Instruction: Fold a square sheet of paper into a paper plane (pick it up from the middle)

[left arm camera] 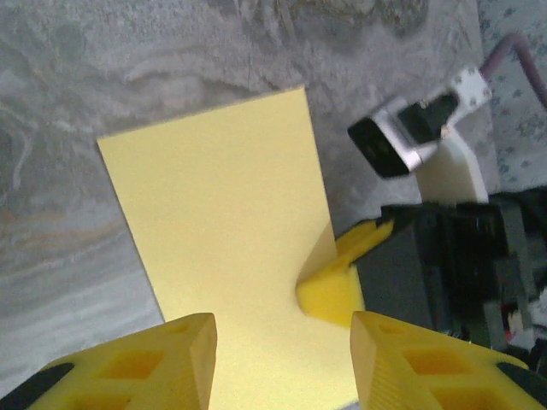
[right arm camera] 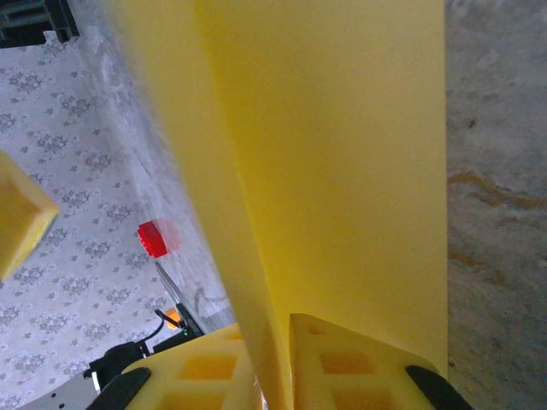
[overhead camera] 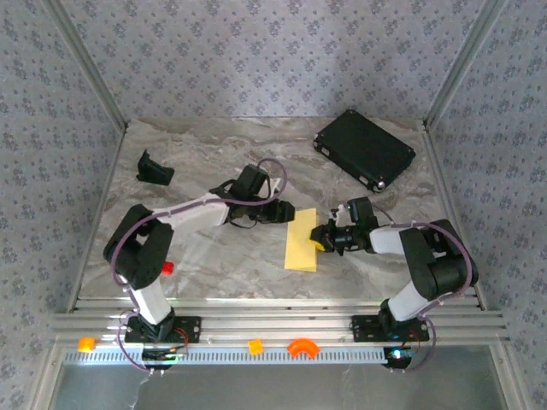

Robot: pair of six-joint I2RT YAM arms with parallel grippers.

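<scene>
Right wrist | right tool (right arm camera: 275,342) slightly open around square sheet of paper (right arm camera: 342,154) | left tool (left arm camera: 284,337) released, over sheet

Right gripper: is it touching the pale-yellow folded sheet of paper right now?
Touching. The right wrist view shows the pale-yellow sheet of paper between the yellow fingers of the right gripper.

Robot lab booth — aluminium frame (overhead camera: 273,323), patterned walls (overhead camera: 256,51), marble-look tabletop (overhead camera: 222,145)
</scene>
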